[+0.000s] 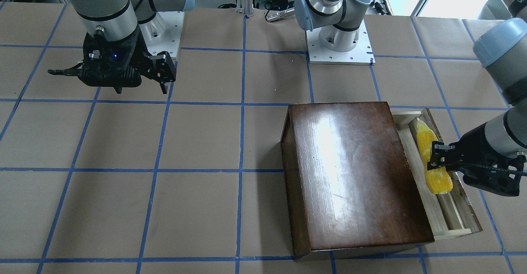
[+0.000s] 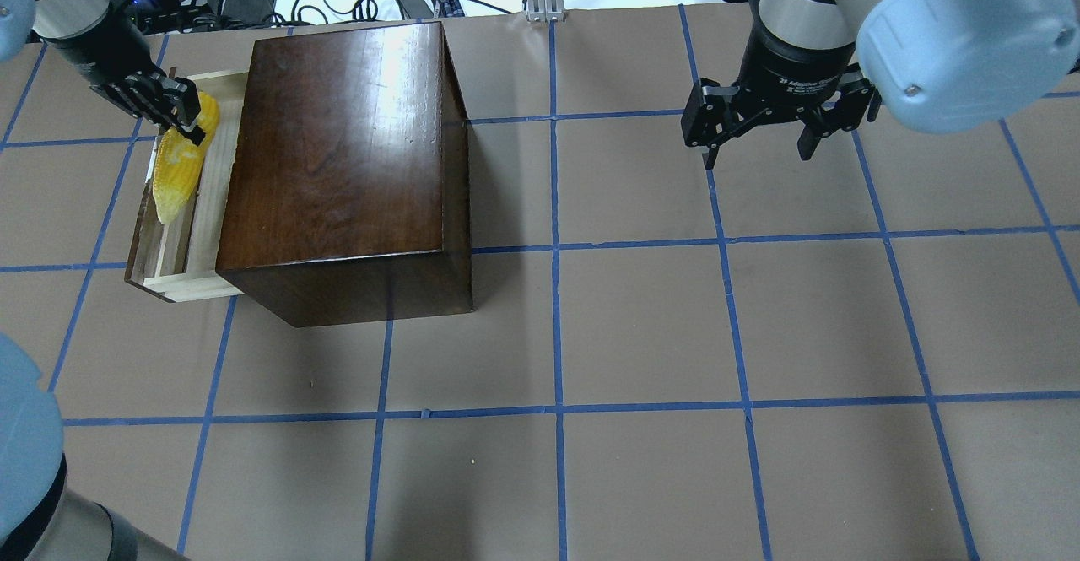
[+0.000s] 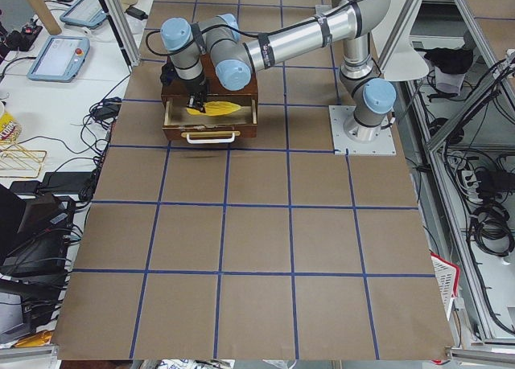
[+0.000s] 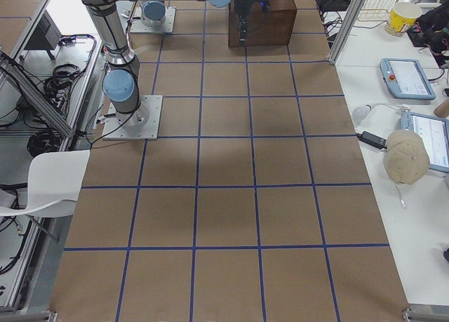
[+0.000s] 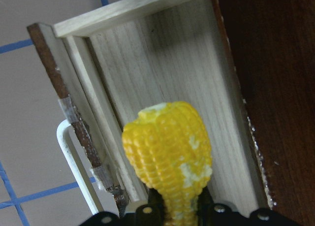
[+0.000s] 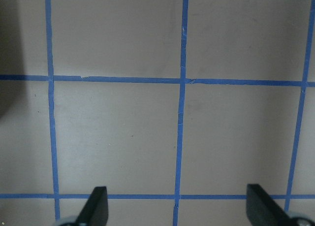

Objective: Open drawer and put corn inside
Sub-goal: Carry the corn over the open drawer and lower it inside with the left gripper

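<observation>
Gripping corn (image 2: 175,175), apparently above open drawer (image 2: 211,194), far-left table corner: left gripper (image 2: 187,122); right gripper (image 2: 757,154) spread; handle (image 5: 74,162) hidden overhead, clear wrist-side.

Among the bits of writing showing is small white lettering (image 2: 800,83) running along the black collar (image 2: 780,59) above the right gripper (image 2: 757,156), and it is coming out too small to read.

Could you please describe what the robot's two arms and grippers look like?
The left arm and right arm are silver-grey tubes with pale blue joint caps and black bands, on square base plates. White lettering marks the right wrist. The left gripper and right gripper are black two-fingered linkages; a blue light glows on the right one.
</observation>
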